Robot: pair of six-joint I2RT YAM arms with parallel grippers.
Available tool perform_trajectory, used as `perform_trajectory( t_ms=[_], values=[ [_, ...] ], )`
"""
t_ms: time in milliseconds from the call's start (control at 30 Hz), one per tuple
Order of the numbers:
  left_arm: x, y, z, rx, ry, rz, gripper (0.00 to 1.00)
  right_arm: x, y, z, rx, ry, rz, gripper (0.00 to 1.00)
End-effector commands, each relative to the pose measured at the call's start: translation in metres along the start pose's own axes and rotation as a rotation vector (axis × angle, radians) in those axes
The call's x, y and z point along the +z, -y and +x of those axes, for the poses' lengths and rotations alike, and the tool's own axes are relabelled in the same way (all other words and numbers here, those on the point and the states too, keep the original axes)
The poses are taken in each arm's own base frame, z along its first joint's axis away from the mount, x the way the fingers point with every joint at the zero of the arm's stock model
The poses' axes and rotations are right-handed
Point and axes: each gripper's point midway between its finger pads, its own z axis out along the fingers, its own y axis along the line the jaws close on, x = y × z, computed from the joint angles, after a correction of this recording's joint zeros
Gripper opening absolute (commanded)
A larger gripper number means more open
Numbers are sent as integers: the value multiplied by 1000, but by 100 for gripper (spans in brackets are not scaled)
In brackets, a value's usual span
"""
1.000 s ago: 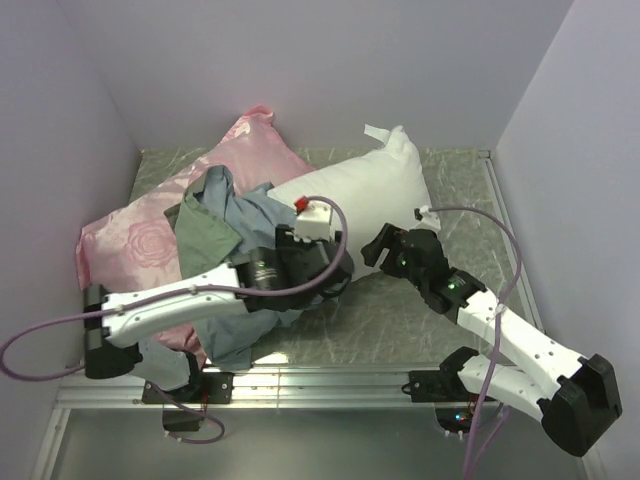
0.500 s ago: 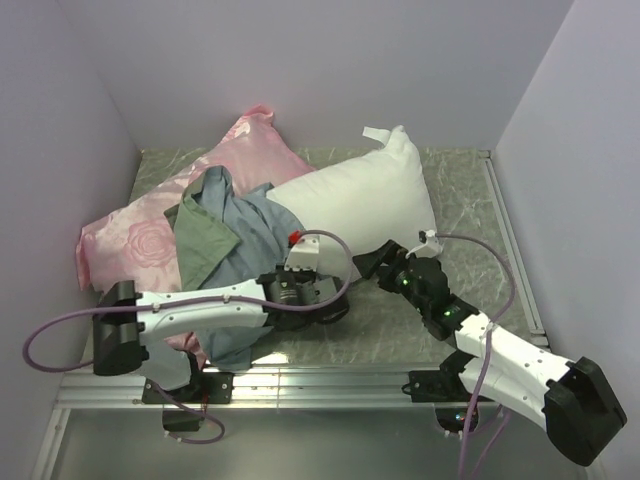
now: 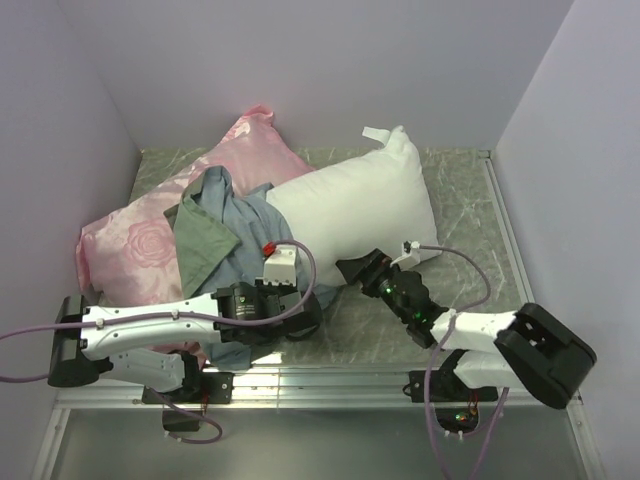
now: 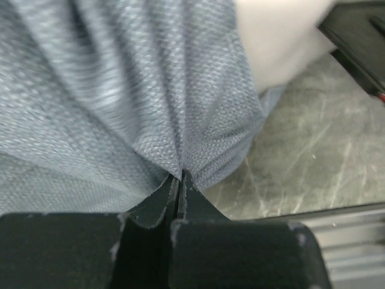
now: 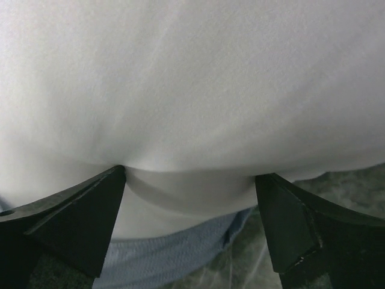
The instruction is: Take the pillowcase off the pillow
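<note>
Left gripper (image 4: 180,174) pinches the single pillowcase (image 4: 114,90); right gripper (image 5: 189,176) gapes, seemingly against the white pillow (image 5: 192,78), one of two.

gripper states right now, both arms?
Left gripper: closed, pinching the pillowcase.
Right gripper: open, up against the pillow.

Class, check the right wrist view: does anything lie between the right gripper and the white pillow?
Nothing visible. The open right gripper meets the pillow directly; the pillowcase shows only below it.
</note>
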Motion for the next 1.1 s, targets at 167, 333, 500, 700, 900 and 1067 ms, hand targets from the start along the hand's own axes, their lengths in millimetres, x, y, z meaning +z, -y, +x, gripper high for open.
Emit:
perform_trajectory(
  t_ms=[167,333,500,700,900,1067],
  values=[
    [-24,13,-1,6,-42,115,1,20,-44,-45,72,208,-90,10],
    [-36,9,-11,-21,-27,165,1,-12,-60,-101,-5,344,68,0],
    [-39,19,-18,-23,-12,200,0,-62,-121,-193,-104,526,186,0],
    [-34,26,-10,-14,-31,206,0,-91,-153,-241,-267,574,307,0],
    [-34,23,13,-57,-88,289,1,-94,-158,-287,-348,617,432,0],
    [-34,16,24,-79,-107,315,0,-95,-164,-307,-363,635,460,0]
  ],
)
